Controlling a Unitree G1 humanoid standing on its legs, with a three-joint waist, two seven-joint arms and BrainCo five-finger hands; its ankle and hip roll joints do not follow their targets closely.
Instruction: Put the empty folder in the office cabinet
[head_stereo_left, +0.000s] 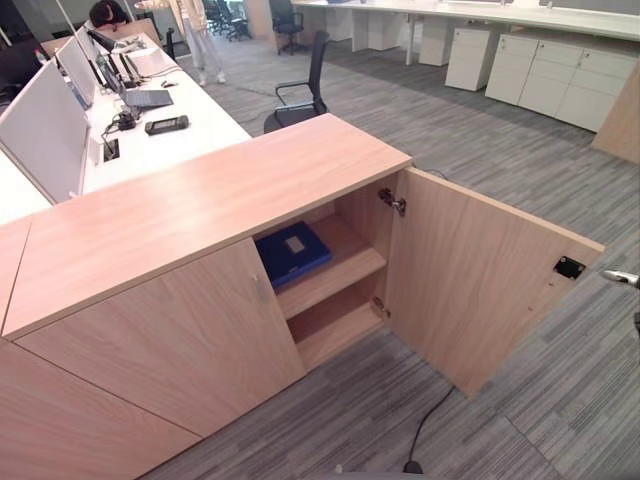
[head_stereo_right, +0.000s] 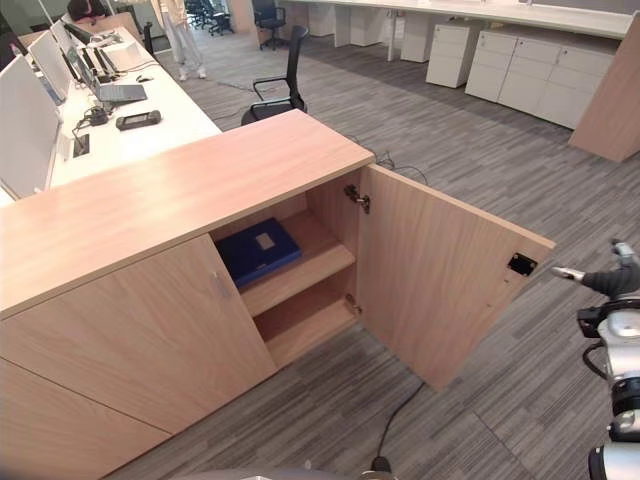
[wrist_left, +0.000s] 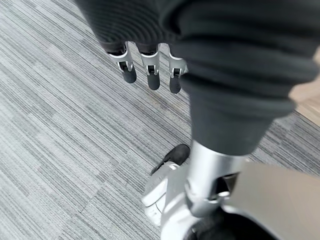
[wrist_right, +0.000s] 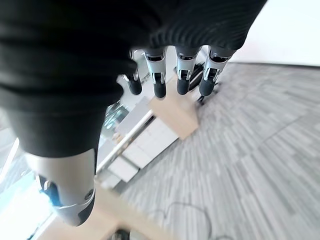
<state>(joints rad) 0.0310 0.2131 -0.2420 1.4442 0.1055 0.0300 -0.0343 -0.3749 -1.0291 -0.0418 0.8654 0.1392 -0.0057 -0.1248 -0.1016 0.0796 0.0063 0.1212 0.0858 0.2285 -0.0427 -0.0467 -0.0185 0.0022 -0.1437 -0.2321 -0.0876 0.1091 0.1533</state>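
A blue folder (head_stereo_left: 292, 252) lies flat on the upper shelf of the wooden office cabinet (head_stereo_left: 210, 200). The cabinet's right door (head_stereo_left: 480, 290) stands wide open and its left door is closed. The lower shelf (head_stereo_left: 335, 325) is bare. My right hand (head_stereo_right: 600, 280) is at the right, just past the open door's outer edge, apart from the folder. In the right wrist view its fingers (wrist_right: 182, 75) hang straight and hold nothing. My left hand (wrist_left: 152, 70) hangs over the grey carpet with straight fingers, holding nothing.
A white desk (head_stereo_left: 170, 135) with a laptop and screens runs behind the cabinet. A black office chair (head_stereo_left: 300, 95) stands by it. White drawer units (head_stereo_left: 560, 75) stand under another long white desk. A person (head_stereo_left: 200, 40) stands far back. Grey carpet surrounds the open door.
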